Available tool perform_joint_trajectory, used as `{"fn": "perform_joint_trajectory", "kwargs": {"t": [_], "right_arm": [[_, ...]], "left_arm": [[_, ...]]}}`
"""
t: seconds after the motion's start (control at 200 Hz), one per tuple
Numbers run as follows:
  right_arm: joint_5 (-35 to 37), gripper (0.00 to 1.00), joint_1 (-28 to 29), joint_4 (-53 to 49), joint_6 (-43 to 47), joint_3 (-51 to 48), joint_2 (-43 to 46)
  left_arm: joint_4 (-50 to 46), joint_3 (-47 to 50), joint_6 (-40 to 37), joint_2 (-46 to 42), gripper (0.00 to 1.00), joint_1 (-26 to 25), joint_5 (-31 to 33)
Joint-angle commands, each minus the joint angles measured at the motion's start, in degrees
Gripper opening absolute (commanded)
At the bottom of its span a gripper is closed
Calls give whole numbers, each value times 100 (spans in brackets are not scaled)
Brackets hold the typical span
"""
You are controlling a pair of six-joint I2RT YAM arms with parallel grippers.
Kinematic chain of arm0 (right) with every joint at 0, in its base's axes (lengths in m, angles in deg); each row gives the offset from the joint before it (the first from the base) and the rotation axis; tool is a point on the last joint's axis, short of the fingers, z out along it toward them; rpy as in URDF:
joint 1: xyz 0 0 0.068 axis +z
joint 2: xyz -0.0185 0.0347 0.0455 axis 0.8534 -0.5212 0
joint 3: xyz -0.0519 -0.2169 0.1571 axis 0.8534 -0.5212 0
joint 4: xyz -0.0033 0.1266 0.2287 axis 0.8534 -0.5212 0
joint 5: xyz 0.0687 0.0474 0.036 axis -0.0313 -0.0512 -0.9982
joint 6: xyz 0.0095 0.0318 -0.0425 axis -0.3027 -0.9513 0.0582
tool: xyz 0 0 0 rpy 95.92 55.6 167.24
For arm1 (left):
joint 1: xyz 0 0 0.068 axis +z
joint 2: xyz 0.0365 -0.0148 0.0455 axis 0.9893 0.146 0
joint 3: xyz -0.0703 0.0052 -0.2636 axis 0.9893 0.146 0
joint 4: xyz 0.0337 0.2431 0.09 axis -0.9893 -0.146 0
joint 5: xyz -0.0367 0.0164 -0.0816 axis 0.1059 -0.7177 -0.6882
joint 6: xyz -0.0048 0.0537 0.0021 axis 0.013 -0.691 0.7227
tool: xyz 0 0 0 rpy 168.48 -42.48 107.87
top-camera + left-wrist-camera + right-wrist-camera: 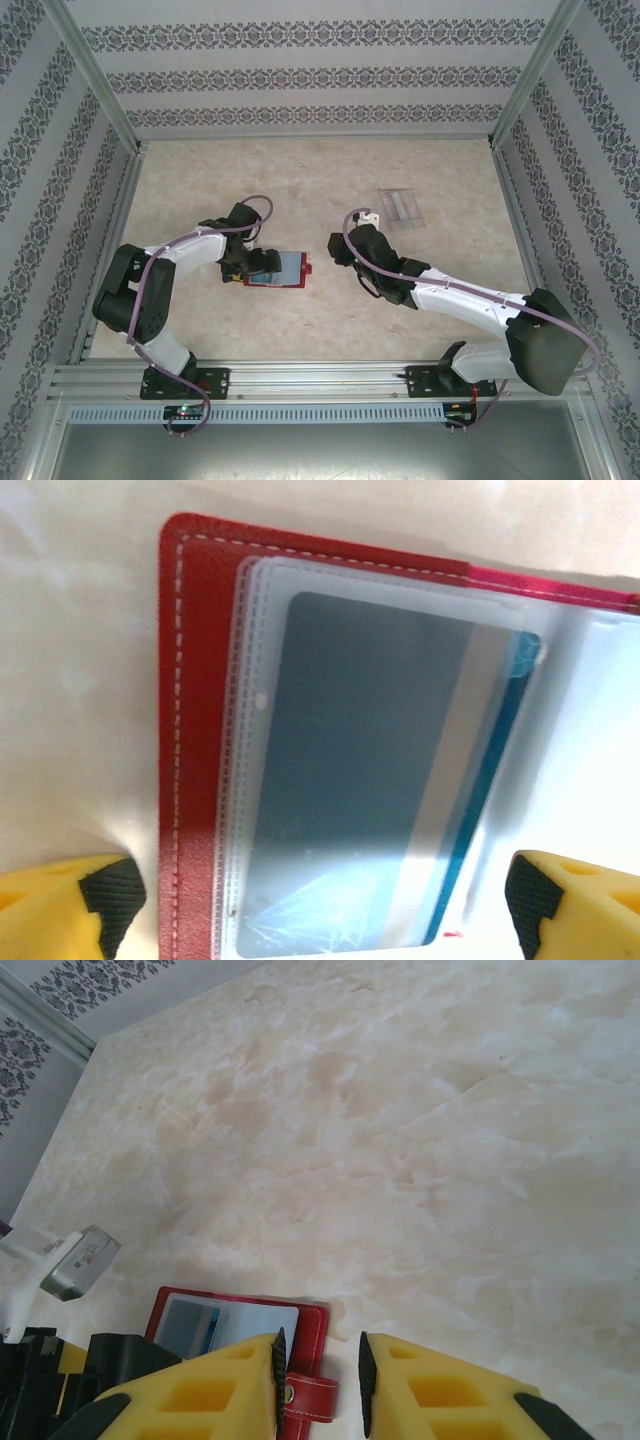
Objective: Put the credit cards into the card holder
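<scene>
Red leather w/ white stitching edges the card holder (195, 730), which lies open and flat on the surface (330, 170), about mid-scene and a bit left of centre. My left pincer (322, 905) hangs right over it. The jaws are spread wide, yellow tips well apart w/ the sleeve side between them, gripping nothing. I judge that's deliberate: straddling the holder leaves me ready to press or steady it w/o covering the pockets. Clear plastic sleeves (260, 680) are stacked on the red cover. The top one shows a bluish panel (370, 770) behind it, prob. a card already seated, tho I can't be sure.

My right pincer (320, 1370) hangs well above the table, off to the holder's right, jaws close together w/ a narrow gap. The red snap tab (305, 1397) lines up in that gap. I'm not pinching it, just hovering.

The credit cards (400, 207) lie pale and see-thru on the surface, a little right of centre toward the back, clear of the holder and just beyond my right pincer. By my read the loading isn't done. Those need picking up, and thin flat cards on a smooth surface will be awkward to get an edge under.
</scene>
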Motion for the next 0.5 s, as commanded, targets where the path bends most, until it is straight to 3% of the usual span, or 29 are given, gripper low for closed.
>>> {"fn": "perform_joint_trajectory", "kwargs": {"t": [0.0,0.24,0.415,0.495], "right_arm": [[74,27,-56,27,17,-68,30],[161,27,-64,-4,67,-129,207],[156,27,-84,-17,106,-118,243],[100,27,-78,-5,118,-99,202]], "left_arm": [[472,51,-255,541,96,-99,305],[377,-18,-191,570,88,-239,685],[313,-119,-179,638,72,-277,668],[387,-65,-159,582,70,-284,608]]}}
